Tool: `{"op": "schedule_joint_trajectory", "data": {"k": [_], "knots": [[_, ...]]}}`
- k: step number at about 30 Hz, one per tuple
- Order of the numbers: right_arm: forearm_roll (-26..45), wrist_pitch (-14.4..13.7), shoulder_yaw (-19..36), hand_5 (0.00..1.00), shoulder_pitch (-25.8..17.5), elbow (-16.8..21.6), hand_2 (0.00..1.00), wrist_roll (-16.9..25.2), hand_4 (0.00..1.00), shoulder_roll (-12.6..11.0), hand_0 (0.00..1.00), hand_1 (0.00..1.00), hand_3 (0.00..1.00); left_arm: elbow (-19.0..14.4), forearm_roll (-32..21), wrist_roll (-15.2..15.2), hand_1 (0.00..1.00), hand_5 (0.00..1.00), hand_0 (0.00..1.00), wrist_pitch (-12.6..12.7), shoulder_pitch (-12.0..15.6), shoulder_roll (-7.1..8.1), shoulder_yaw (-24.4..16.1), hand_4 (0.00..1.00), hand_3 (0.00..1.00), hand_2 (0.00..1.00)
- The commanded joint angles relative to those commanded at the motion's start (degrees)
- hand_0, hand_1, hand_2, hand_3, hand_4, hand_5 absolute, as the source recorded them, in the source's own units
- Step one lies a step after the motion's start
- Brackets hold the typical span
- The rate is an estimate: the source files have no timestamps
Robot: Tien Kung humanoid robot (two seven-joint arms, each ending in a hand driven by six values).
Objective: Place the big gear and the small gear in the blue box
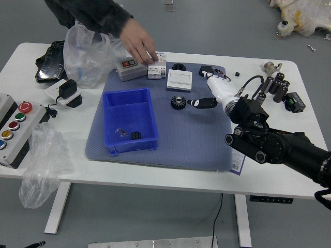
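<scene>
I see what looks like a robot lab: my black robot arm (292,147) reaches over a white tabletop (129,175), and bright round buttons (25,107) sit at the left edge.
</scene>
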Motion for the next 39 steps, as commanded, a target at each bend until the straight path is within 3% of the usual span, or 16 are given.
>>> {"op": "schedule_joint_trajectory", "data": {"k": [1,6,7,11,26,32,39], "knots": [[0.05,0.23,0.24,0.525,-0.05,-0.26,0.998,-0.03,0.998,-0.04,0.998,0.998,0.998,0.0,-0.02,0.02,0.623,0.606,0.716,0.01,0.06,-0.03,-0.01,0.821,0.73,0.628],[0.14,2.56,1.12,0.525,-0.22,-1.36,0.998,-0.66,0.998,-0.15,0.998,0.998,0.998,-0.02,0.02,0.09,0.623,0.606,0.716,0.03,0.22,-0.14,-0.15,0.821,0.73,0.628],[0.17,3.21,1.27,0.562,-0.23,-1.56,0.998,-0.9,0.998,-0.19,0.998,0.998,0.998,-0.02,0.0,0.08,0.623,0.603,0.716,0.04,0.22,-0.15,-0.15,0.818,0.73,0.628],[0.71,5.1,1.71,0.562,-0.26,-2.29,0.998,-1.69,0.998,-0.56,0.998,0.998,0.998,-0.02,-0.13,0.05,0.623,0.603,0.716,0.07,0.23,-0.17,-0.09,0.818,0.73,0.628],[1.04,6.7,1.18,0.595,-0.6,-1.76,0.998,-2.18,0.998,-1.85,0.998,0.998,0.998,0.01,-0.61,-0.17,0.623,0.597,0.716,0.11,0.24,-0.37,0.35,0.817,0.73,0.628],[-0.57,7.98,1.61,0.593,-1.51,1.28,0.998,-3.32,0.998,-2.28,0.998,0.998,0.998,0.02,-0.84,-0.25,0.623,0.594,0.716,0.16,0.24,-0.46,0.51,0.816,0.73,0.628],[-2.98,9.45,2.36,0.572,-3.47,8.62,0.998,-5.7,0.998,-3.39,0.998,0.998,0.998,0.03,-1.21,-0.36,0.623,0.594,0.716,0.21,0.35,-0.58,0.78,0.817,0.73,0.628]]}}
